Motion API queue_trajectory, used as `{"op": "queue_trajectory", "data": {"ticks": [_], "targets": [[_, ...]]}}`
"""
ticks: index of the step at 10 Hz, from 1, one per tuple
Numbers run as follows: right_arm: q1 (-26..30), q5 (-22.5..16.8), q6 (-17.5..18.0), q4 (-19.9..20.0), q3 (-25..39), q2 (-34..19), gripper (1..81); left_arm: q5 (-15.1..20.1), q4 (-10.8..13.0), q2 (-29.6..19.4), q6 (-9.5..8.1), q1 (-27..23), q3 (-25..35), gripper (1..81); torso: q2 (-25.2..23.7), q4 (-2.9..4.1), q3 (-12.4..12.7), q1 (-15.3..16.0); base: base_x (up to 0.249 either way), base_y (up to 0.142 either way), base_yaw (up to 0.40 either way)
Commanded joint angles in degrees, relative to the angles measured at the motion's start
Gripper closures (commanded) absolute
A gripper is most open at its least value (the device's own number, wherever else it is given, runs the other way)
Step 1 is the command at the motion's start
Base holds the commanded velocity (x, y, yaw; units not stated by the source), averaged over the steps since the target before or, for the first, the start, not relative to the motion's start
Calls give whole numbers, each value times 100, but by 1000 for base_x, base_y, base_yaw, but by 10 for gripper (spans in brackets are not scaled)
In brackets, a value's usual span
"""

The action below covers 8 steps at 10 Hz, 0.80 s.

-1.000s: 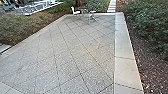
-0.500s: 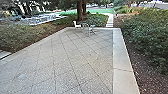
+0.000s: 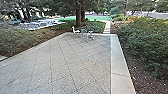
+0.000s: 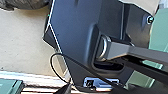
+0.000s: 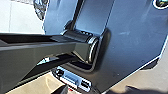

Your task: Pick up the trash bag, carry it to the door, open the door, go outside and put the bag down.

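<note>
The outdoor paved yard (image 3: 62,60) stretches ahead in the head view, with a pale straight border (image 3: 120,62) along its right side. At the lower edge of the left wrist view is a dark pointed part of my left gripper (image 4: 65,88). A similar dark tip of my right gripper (image 5: 61,89) shows in the right wrist view. Whether either one is open or shut cannot be made out, nor whether it holds anything.
A white chair (image 3: 75,30) and a small table (image 3: 87,35) stand at the yard's far end, before a tree trunk (image 3: 80,17). Hedges (image 3: 145,45) line the right, low shrubs (image 3: 20,41) the left. A narrow path (image 3: 107,27) leads away beyond the far edge.
The head camera's view has tilted upward, bringing the trees, the green lawn and more of the far background into sight.
</note>
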Motion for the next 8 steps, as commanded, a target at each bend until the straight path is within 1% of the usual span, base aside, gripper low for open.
{"op": "queue_trajectory", "data": {"ticks": [1, 2, 3, 4, 5, 6, 7, 8], "targets": [[114, -355, 15, 31, 48, -22, 10, 303, 380, 70, 37, -6, -38, 10, 0, -430, 0, 1, 0, 0, 0], [115, -355, 24, 31, 48, -22, 10, 294, 423, 79, 37, 20, -38, 10, 0, -670, 2, 1, 0, 0, 0], [115, -355, 15, 22, 48, -14, 10, 294, 424, 87, 37, 46, -38, 10, 0, -847, 4, 1, 0, 0, 0], [106, -355, 15, 13, 39, -5, 10, 285, 424, 105, 37, 64, -55, 10, 0, -516, 184, 1, 0, 0, 0], [106, -355, 15, 13, -5, 13, 10, 251, 424, 123, 37, 82, -64, 10, -2, -680, 526, 1, 0, 0, 0], [106, -355, 15, 13, -75, 56, 10, 207, 424, 140, 28, 108, -64, 10, 0, -780, 632, 1, 0, 0, 0], [106, -355, 15, 13, -180, 118, 10, 163, 433, 158, 28, 126, -64, 10, 0, -815, 769, 1, 0, 0, 0], [106, -355, 15, 13, -286, 179, 10, 110, 433, 167, 19, 143, -64, 10, 0, -822, 384, 1, 0, 0, 0]]}}
